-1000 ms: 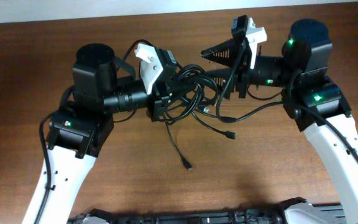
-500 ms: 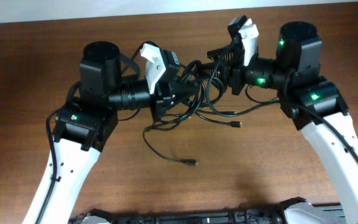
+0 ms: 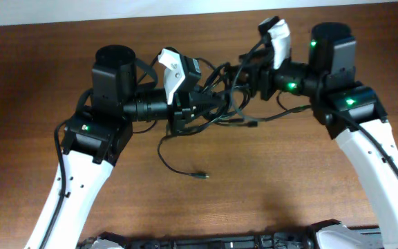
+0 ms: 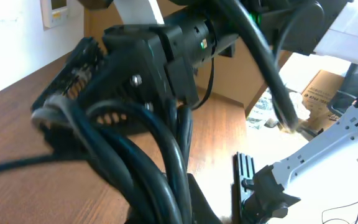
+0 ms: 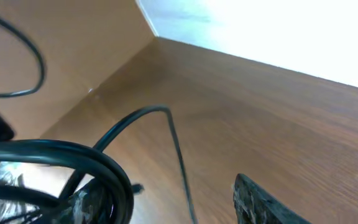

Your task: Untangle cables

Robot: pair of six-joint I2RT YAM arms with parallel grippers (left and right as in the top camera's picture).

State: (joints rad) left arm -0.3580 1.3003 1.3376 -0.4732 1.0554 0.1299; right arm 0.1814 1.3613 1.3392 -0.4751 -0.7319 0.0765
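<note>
The cables (image 3: 221, 98) are a knotted black bundle hanging between my two grippers above the wooden table (image 3: 289, 187). My left gripper (image 3: 185, 105) is shut on the bundle's left side. In the left wrist view the thick strands (image 4: 160, 155) run down into its jaws (image 4: 185, 211). My right gripper (image 3: 251, 72) is at the bundle's right side. In the right wrist view its fingers (image 5: 260, 202) stand wide apart, with cable loops (image 5: 98, 162) draped by the left finger. One loose end with a plug (image 3: 200, 176) hangs above the table.
A second plug end (image 3: 252, 124) hangs just below the bundle. The table's far edge meets a white wall (image 3: 206, 7) close behind both grippers. The arms' bases sit at the front edge (image 3: 213, 242).
My right gripper has moved right and back, away from the left gripper. The long loose cable end has swung from hanging toward the front to hanging curved in the air further left.
</note>
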